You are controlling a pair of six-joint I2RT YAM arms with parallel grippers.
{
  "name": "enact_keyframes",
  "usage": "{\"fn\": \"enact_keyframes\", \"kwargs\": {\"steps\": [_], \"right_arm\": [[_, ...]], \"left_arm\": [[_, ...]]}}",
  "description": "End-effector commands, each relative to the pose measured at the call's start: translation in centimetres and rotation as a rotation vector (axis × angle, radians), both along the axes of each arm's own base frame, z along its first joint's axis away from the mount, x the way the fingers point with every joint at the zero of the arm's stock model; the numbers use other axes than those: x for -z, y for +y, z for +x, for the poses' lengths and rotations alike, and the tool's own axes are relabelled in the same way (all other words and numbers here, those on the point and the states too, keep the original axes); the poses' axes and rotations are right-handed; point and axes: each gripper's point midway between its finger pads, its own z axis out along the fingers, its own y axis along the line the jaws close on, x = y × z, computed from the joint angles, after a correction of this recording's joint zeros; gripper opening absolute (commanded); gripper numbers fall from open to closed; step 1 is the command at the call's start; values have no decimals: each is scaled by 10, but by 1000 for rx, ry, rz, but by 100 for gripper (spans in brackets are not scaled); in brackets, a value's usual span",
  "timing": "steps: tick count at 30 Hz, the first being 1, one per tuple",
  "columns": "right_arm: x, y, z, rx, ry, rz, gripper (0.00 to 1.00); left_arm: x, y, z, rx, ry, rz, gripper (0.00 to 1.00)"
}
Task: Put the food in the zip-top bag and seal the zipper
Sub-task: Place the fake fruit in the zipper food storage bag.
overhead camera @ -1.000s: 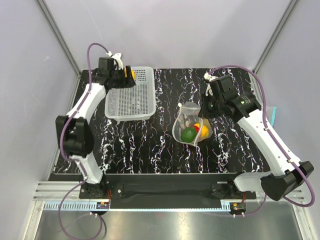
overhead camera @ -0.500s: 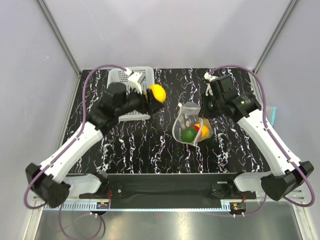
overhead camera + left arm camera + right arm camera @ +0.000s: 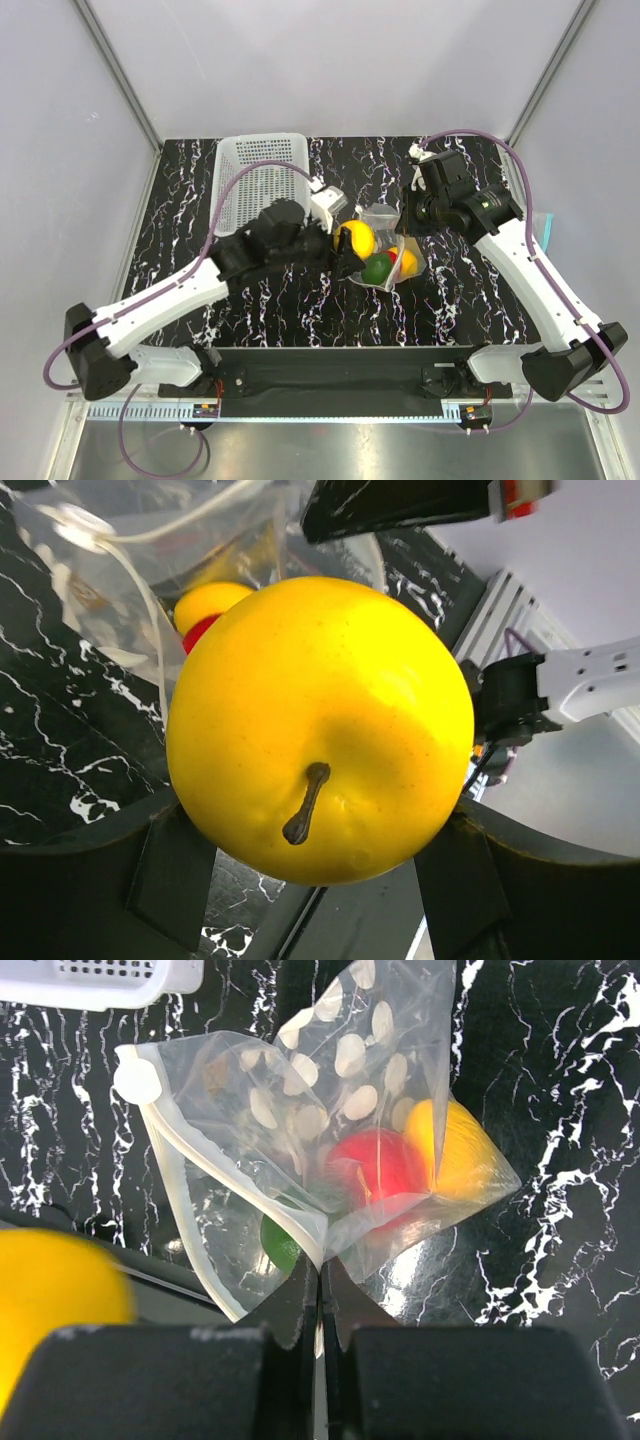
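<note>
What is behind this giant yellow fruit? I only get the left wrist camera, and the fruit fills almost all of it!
Observer: From the top camera, the left fingers hold your yellow fruit right at the open side of the zip-top bag.
Operator: Who is holding the bag open?
Observer: The right wrist camera shows the right fingers shut on the bag's edge, lifting it.
Operator: What is inside it?
Observer: A red fruit, a second yellow fruit and a green fruit.
</note>
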Motion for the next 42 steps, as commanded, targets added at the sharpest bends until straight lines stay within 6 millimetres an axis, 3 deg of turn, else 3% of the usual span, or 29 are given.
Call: {"fn": "enact_keyframes", "kwargs": {"steps": [1, 3, 4, 5, 9, 15, 16, 19, 26, 32, 36, 37, 42], "right_arm": [[-32, 12, 7, -18, -80, 80, 0], [-33, 15, 6, -25, -81, 90, 0], [-33, 15, 7, -21, -81, 93, 0], [-33, 15, 7, -19, -80, 94, 0], [-34, 15, 7, -21, -82, 96, 0], [-30, 16, 6, -24, -77, 100, 0], [-30, 16, 5, -26, -77, 100, 0], [-30, 15, 3, -27, -77, 103, 0], [-28, 14, 2, -26, -76, 102, 0], [-30, 14, 2, -26, -82, 105, 0], [-30, 14, 1, -24, -83, 110, 0], [-29, 14, 2, -23, -82, 109, 0], [-29, 15, 1, -24, -82, 114, 0]], "left_arm": [[-8, -18, 10, 14, -39, -12, 43], [11, -28, 13, 32, -5, 36, 43], [7, -32, 17, 34, -7, 40, 43], [21, -38, 22, 35, 13, 79, 43], [36, -44, 36, 3, 47, 162, 45], [34, -58, 43, 4, 76, 171, 57], [31, -59, 45, -5, 72, 170, 68], [30, -55, 52, -51, 60, 185, 89], [25, -45, 56, -97, 40, 205, 91], [28, -36, 54, -112, 40, 228, 87], [28, -34, 54, -114, 35, 229, 61], [28, -35, 55, -114, 36, 227, 49], [23, -47, 51, -80, 48, 166, 39]]}}
